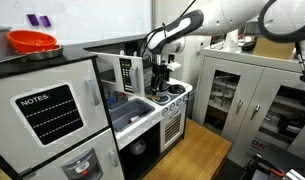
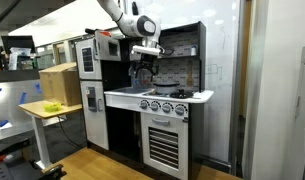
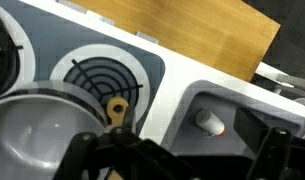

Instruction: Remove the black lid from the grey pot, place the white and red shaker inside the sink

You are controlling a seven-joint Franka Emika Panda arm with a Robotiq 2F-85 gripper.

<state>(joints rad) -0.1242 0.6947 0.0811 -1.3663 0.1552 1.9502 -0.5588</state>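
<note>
In the wrist view the white and red shaker (image 3: 210,123) lies on its side in the pale grey sink (image 3: 237,100) of the white toy kitchen. The grey pot (image 3: 32,130) stands at the lower left by a blue-ringed burner, its inside showing and no lid on it. The black lid is at the upper left edge of the wrist view. My gripper (image 3: 182,142) hangs above the counter between the sink and the burners with its dark fingers wide apart and nothing between them. In both exterior views the gripper (image 1: 160,75) (image 2: 142,72) hovers above the counter, beside the sink (image 1: 132,108).
Stove burners (image 3: 104,78) lie beside the sink. A red-orange bowl (image 1: 32,42) sits on top of the toy fridge. The toy microwave (image 1: 124,72) stands behind the sink. A cardboard box (image 2: 58,84) rests on a side table.
</note>
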